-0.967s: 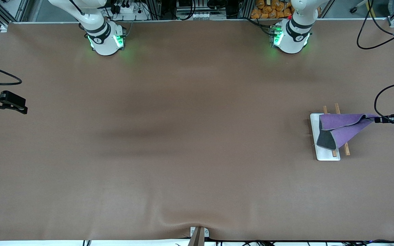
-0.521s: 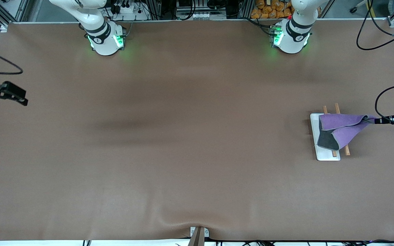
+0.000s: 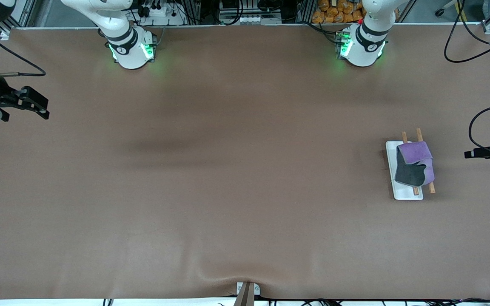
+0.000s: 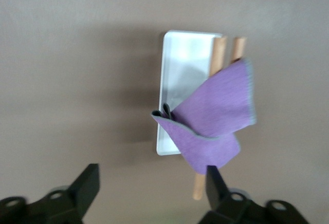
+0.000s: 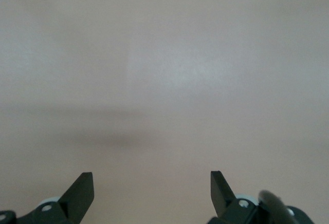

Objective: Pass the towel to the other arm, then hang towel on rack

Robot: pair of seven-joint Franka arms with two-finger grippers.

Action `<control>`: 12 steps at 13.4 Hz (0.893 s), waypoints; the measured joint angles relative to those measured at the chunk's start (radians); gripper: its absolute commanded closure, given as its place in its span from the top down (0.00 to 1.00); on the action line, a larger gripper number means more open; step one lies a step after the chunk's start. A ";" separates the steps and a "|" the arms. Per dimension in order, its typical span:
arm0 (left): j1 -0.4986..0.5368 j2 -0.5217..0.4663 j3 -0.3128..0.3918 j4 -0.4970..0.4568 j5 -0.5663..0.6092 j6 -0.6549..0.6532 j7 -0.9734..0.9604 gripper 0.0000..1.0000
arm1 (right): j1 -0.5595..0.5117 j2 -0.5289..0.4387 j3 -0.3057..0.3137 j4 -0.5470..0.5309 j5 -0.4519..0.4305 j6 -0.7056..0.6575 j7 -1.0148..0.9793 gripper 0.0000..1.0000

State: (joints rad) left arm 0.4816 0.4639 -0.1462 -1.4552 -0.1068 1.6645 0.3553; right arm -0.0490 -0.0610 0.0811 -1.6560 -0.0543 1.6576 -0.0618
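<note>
The purple towel (image 3: 417, 163), dark grey on its reverse, hangs folded over the rack's two wooden rods (image 3: 418, 134) above the white base (image 3: 401, 193), toward the left arm's end of the table. It also shows in the left wrist view (image 4: 213, 118) draped on the rods (image 4: 218, 54). My left gripper (image 3: 468, 154) is open and empty, beside the rack and apart from the towel; the rack and towel lie ahead of its fingers (image 4: 86, 185). My right gripper (image 3: 43, 109) is open and empty over the right arm's end of the table, and its wrist view (image 5: 151, 190) shows only bare tabletop.
The brown table cover (image 3: 236, 170) is wrinkled at the edge nearest the camera, by a small clamp (image 3: 247, 291). Black cables (image 3: 479, 123) loop near the left gripper at the table's edge. The two arm bases (image 3: 132, 49) stand along the top.
My left gripper let go of the towel and drew away from the rack. The stretched towel corner dropped back over the rods. My right gripper shifted slightly toward the table's middle.
</note>
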 measured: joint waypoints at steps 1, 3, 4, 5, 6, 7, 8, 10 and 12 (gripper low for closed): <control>-0.010 -0.016 -0.014 0.010 0.000 -0.001 -0.023 1.00 | 0.013 0.003 0.000 0.020 -0.001 0.001 0.000 1.00; -0.026 -0.058 -0.063 0.017 0.000 -0.002 -0.108 1.00 | 0.038 0.011 0.000 0.061 -0.002 -0.007 0.004 1.00; -0.033 -0.082 -0.094 0.017 0.003 -0.004 -0.164 1.00 | 0.043 0.014 0.001 0.074 -0.002 -0.013 0.006 1.00; -0.039 -0.107 -0.126 0.018 0.016 -0.010 -0.223 1.00 | 0.043 0.017 -0.001 0.079 -0.002 -0.014 0.007 1.00; -0.041 -0.131 -0.163 0.018 0.041 -0.016 -0.284 1.00 | 0.042 0.019 -0.004 0.082 -0.003 -0.014 0.007 1.00; -0.042 -0.152 -0.201 0.018 0.071 -0.019 -0.341 1.00 | 0.042 0.024 -0.007 0.084 -0.004 -0.014 0.007 1.00; -0.043 -0.173 -0.240 0.018 0.098 -0.024 -0.393 1.00 | 0.041 0.032 -0.009 0.094 -0.004 -0.014 0.007 1.00; -0.046 -0.209 -0.286 0.018 0.124 -0.039 -0.446 1.00 | 0.041 0.057 -0.011 0.126 -0.004 -0.022 0.007 1.00; -0.046 -0.242 -0.301 0.018 0.125 -0.055 -0.452 1.00 | 0.041 0.073 -0.012 0.146 -0.004 -0.034 0.007 1.00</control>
State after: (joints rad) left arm 0.4359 0.2217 -0.4469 -1.4372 0.0185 1.6093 -0.0962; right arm -0.0084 0.0120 0.0693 -1.5101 -0.0581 1.6241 -0.0543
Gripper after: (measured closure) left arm 0.000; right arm 0.000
